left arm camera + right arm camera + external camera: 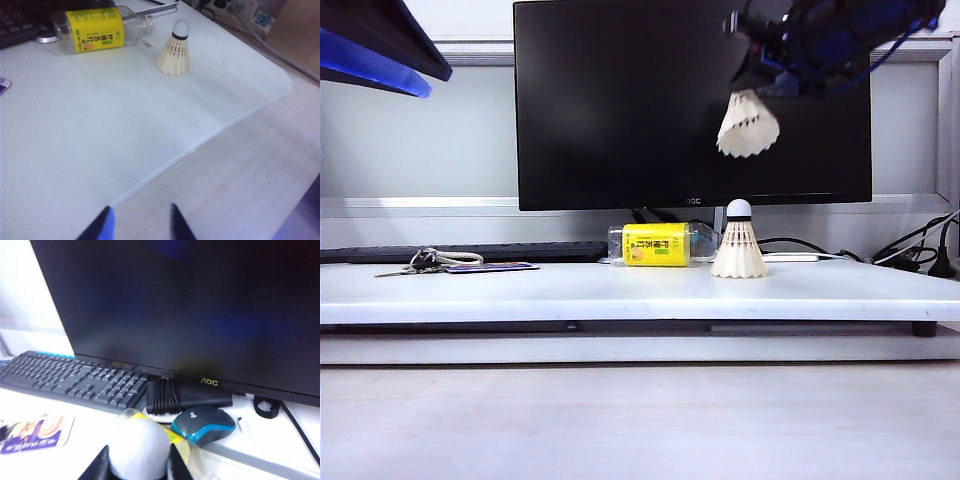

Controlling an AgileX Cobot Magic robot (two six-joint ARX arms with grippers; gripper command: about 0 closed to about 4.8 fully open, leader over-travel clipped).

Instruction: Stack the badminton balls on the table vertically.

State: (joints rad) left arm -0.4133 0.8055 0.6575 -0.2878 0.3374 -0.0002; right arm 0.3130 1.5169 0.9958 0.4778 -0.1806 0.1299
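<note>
Exterior view: the right gripper [760, 85], clamped on the cork of a white feather shuttlecock [748, 125], hangs skirt-down almost directly above the upright second shuttlecock [739, 252] on the white desktop board [570, 290]. The left gripper [140, 222], partly open and empty, sits farther off.

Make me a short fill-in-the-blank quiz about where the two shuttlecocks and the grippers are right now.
1. The right gripper holds one shuttlecock in front of the ____.
2. The other shuttlecock stands on the table with its cork tip pointing ____.
3. Beside the standing shuttlecock lies a bottle with a ____ label.
4. The left gripper is open and holds ____.

Missing words: monitor; up; yellow; nothing
</note>
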